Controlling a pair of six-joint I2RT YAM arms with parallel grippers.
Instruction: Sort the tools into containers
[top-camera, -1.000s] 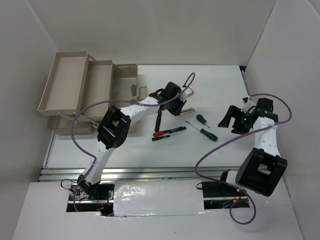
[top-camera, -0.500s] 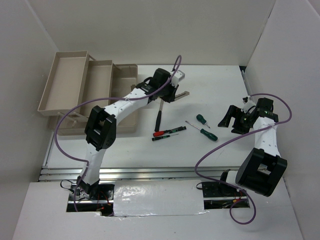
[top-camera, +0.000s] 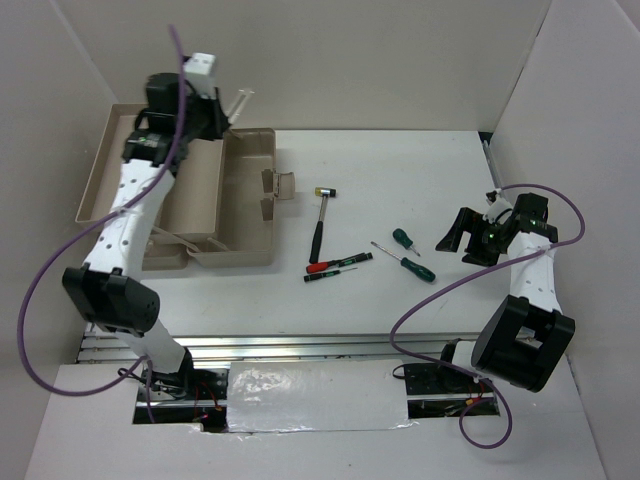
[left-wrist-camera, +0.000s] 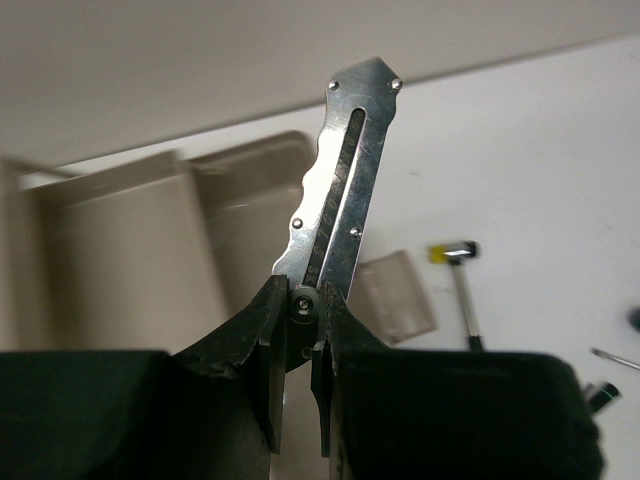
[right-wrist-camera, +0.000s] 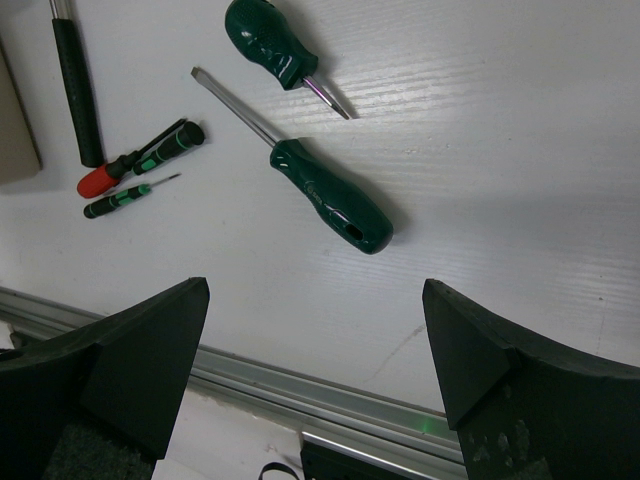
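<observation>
Left gripper (top-camera: 226, 104) is raised above the far edge of the beige toolbox (top-camera: 240, 205), over the seam between its fold-out trays (top-camera: 112, 185) and the deeper base. The jaws pinch a silver slotted metal tool (left-wrist-camera: 342, 175) at its pivot end, and the rest of the bar sticks up and out past the fingertips (left-wrist-camera: 262, 318). In the left wrist view the tool covers part of the blurred toolbox behind it. I cannot tell whether it is a wrench or pliers.

Still lying on the white table (top-camera: 420, 165), going away from the toolbox to its right:
- black-handled mallet (top-camera: 318, 232), nearest the toolbox base, with its head at the far end
- red-handled screwdriver (right-wrist-camera: 128, 160) and a thin green-and-black precision screwdriver (right-wrist-camera: 122, 197), side by side just beyond the mallet's handle end
- stubby green screwdriver (right-wrist-camera: 264, 44) and a longer green-handled flat-blade screwdriver (right-wrist-camera: 328, 197), farther again from the toolbox and close to each other but not touching

Right gripper (top-camera: 468, 240) is well apart from the toolbox, beyond the green screwdrivers. Its jaws are spread wide with nothing between the fingers (right-wrist-camera: 150, 350), and it is held above the table.

No tool is visible in the toolbox trays or base.
</observation>
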